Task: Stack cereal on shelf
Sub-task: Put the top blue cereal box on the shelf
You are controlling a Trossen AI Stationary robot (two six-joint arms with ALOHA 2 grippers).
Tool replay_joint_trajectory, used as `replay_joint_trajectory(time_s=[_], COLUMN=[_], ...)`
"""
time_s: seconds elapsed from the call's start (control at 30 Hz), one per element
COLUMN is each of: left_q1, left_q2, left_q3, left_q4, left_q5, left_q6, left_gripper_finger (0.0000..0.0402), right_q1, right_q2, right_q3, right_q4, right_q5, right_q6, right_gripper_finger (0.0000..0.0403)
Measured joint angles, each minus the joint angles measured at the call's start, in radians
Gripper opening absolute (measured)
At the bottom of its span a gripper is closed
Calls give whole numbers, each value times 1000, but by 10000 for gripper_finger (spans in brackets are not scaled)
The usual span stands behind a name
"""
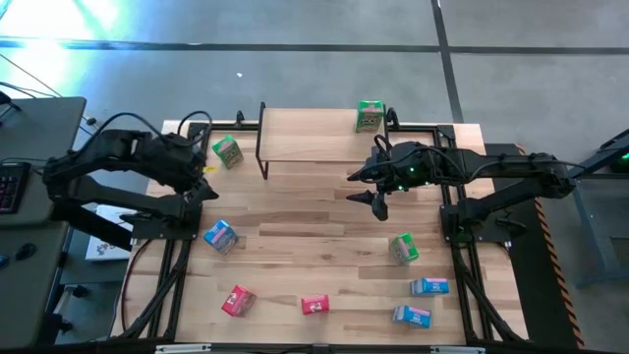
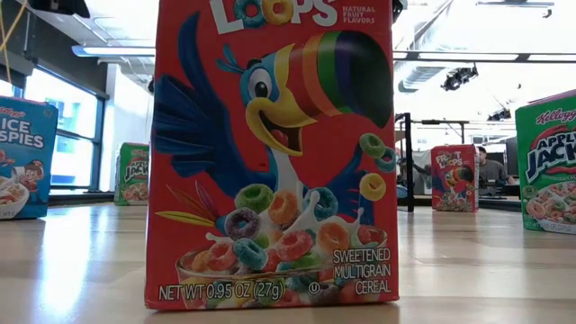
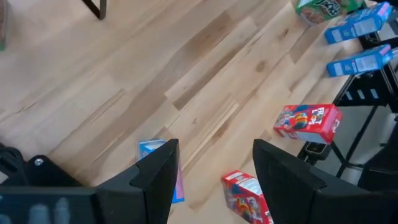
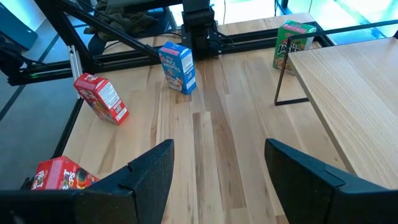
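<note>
Right hand (image 1: 378, 202) hovers empty, fingers spread, just off the shelf (image 1: 314, 146). Left hand (image 1: 208, 184) also empty, half spread. One green cereal box (image 1: 370, 115) on shelf.

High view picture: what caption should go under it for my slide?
Both grippers, left and right, hover empty over scattered cereal boxes; one green box stands on the shelf.

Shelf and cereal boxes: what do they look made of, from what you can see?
The shelf: a pale wood board with visible grain and a matte look, on thin black legs, probably metal. The cereal boxes, such as the green box on the shelf and the red box close to the low camera: printed cardboard, likely thin, with folded edges and a slight sheen on the print.
</note>
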Motion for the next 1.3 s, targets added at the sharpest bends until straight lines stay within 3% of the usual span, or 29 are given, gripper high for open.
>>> replay_joint_trajectory(time_s=[0.77,1.3], left_q1=[-267,-401], left_q2=[14,12], left_q3=[-192,-366], left_q4=[-36,90], left_q5=[-59,-84], left_q6=[-229,-410], left_gripper_finger=[197,197], right_q1=[0,0], right_q2=[0,0], right_q3=[0,0], right_q4=[0,0], right_q5=[0,0], right_q6=[0,0], right_gripper_finger=[244,244])
